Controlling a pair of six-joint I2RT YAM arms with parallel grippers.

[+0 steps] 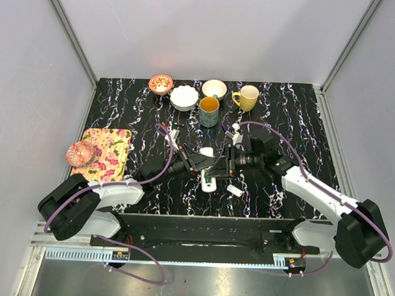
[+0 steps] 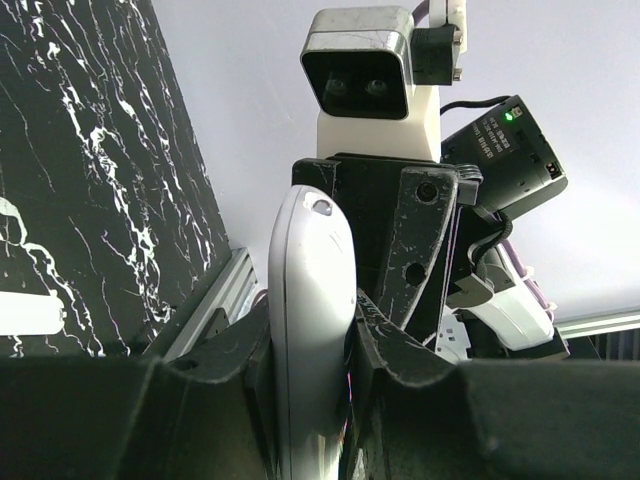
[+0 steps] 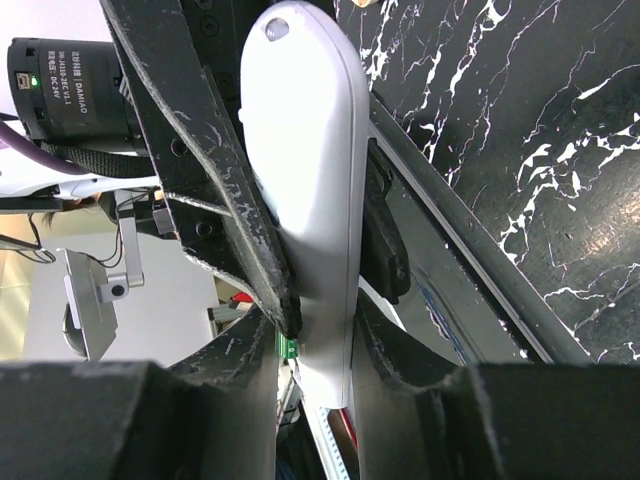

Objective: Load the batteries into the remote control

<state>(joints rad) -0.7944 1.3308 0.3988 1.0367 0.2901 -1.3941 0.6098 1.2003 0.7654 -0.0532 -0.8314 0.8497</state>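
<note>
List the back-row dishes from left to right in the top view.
Red bowl, white bowl, cream bowl, yellow mug. The blue mug overlaps the cream bowl, so it is left out.

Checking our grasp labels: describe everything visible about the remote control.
The remote control is a slim, smooth white plastic bar with a rounded end bearing a small greyish spot. It is held mid-workspace, clamped by the left gripper and the right gripper from opposite sides. Its battery slot cannot be made out.

White remote control, black table with white veins.
</note>
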